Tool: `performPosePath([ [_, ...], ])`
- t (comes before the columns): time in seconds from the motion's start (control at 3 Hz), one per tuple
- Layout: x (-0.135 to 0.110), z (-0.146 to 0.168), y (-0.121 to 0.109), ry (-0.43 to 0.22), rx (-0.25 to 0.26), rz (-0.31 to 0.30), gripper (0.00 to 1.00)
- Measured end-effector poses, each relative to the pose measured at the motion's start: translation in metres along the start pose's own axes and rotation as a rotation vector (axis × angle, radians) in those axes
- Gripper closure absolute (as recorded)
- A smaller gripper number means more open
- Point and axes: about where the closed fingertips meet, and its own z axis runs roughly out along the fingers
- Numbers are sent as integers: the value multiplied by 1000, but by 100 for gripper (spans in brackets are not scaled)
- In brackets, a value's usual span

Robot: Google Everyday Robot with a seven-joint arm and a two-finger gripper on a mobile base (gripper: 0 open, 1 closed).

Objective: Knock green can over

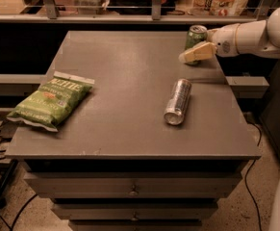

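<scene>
Camera view: the green can (195,37) stands upright at the far right of the grey worktop (120,66), close to its far edge. The pale hand (187,56) reaches in from the right on a white arm (255,32) and lies across the front of the can's lower part. The hand is wide open. A silver can (178,101) lies on its side nearer, right of centre. A green chip bag (50,101) lies flat at the left edge.
</scene>
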Motion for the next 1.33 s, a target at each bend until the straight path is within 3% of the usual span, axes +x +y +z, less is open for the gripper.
performPosePath([
  [0.33, -6, 0, -1, -2, 18, -35, 49],
  [0.67, -10, -5, -2, 9, 37, -64, 72],
  [1.0, -16, -18, 4, 104, 70, -168, 95],
  [1.33, -18, -24, 13, 301, 104, -380, 97],
])
